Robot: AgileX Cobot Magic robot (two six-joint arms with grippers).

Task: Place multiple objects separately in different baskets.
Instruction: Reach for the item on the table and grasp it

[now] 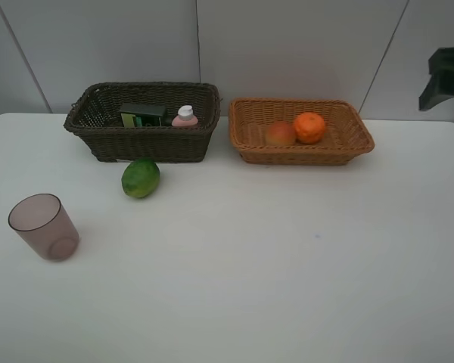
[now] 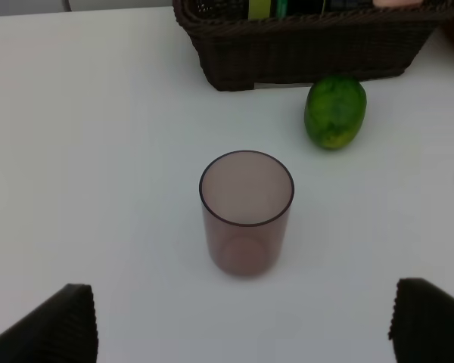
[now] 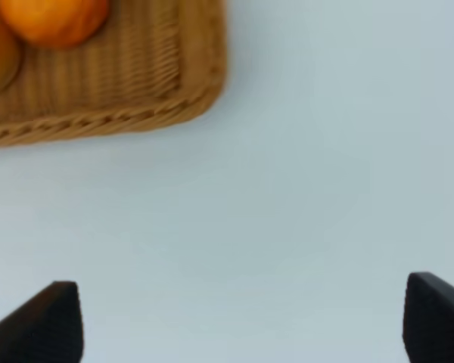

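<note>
Box and bottle (image 1: 185,116) in dark basket (image 1: 147,142), cup (image 1: 44,227) outside

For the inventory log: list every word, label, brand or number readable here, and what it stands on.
None can be read.
Green label on the dark box in the dark brown woven basket: print too small and blurred.
Pink white-capped bottle: no legible marking.
Translucent purple-brown cup, green lime-like fruit, light tan woven basket: no text visible.
</note>
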